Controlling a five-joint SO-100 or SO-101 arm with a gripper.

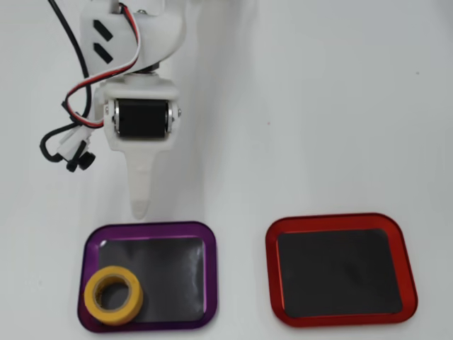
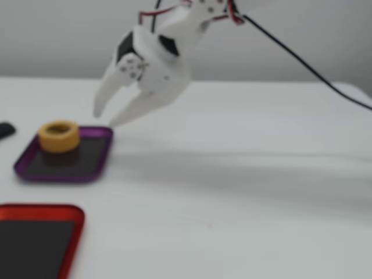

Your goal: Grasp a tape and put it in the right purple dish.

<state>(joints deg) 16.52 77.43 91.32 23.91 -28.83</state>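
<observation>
The yellow tape point(image 1: 113, 295) lies flat in the near-left corner of the purple dish point(image 1: 209, 283) in the overhead view. In the blurred fixed view the tape point(image 2: 58, 135) rests on the far part of the purple dish point(image 2: 93, 168). My white gripper point(image 1: 140, 210) hangs just behind the dish's far rim and holds nothing. In the fixed view the gripper point(image 2: 104, 116) is open, its two fingers spread apart above the dish's far right corner.
A red-rimmed tray point(image 1: 340, 269) with a dark centre sits to the right of the purple one in the overhead view, and appears as the red tray point(image 2: 40, 238) at the lower left of the fixed view. A small dark object point(image 2: 6, 130) lies at the fixed view's left edge.
</observation>
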